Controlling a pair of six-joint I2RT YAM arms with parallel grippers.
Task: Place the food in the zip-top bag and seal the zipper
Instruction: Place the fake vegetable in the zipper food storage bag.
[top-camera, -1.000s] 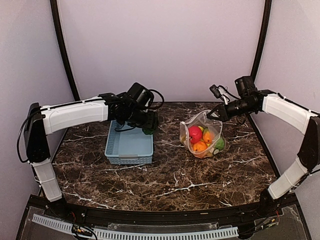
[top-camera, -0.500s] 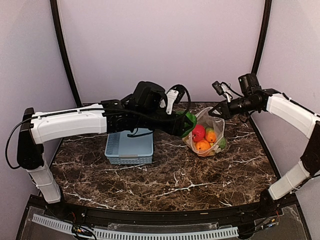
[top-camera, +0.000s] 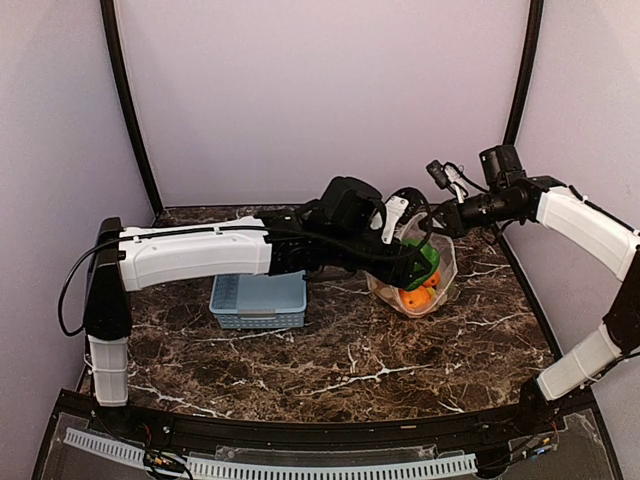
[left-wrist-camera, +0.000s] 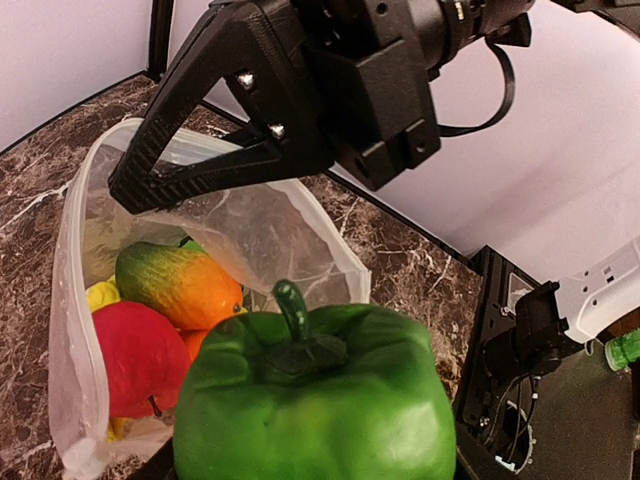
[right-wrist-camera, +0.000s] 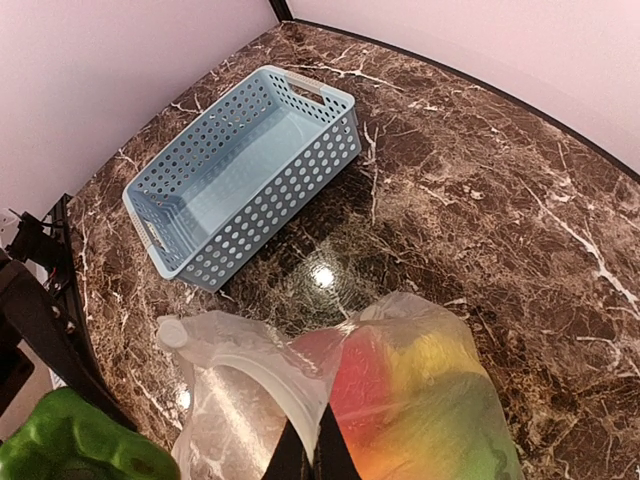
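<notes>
Tools first: the left tool (top-camera: 418, 264) is closed around the green pepper (left-wrist-camera: 315, 400), which it holds at the open mouth of the zip-top bag (left-wrist-camera: 265, 230). Its fingers are mostly hidden behind the pepper in its own wrist view. The right tool (left-wrist-camera: 128, 188) is pinched shut on the bag's upper rim, which is held up with the mouth gaping.

From the left wrist we see inside the bag: a red apple (left-wrist-camera: 135, 355), an orange-and-green piece (left-wrist-camera: 175, 283) and a bit of yellow. The right wrist gives these only as colour blurs through the film. It does show the light-blue basket (right-wrist-camera: 240, 170), pierced with round holes, standing apart from the bag on the tabletop (right-wrist-camera: 480, 200).

The pepper is glossy and lobed, with a stubby stem. The bag is thin, clear and crinkled. The tabletop is dark marble with white veins.
</notes>
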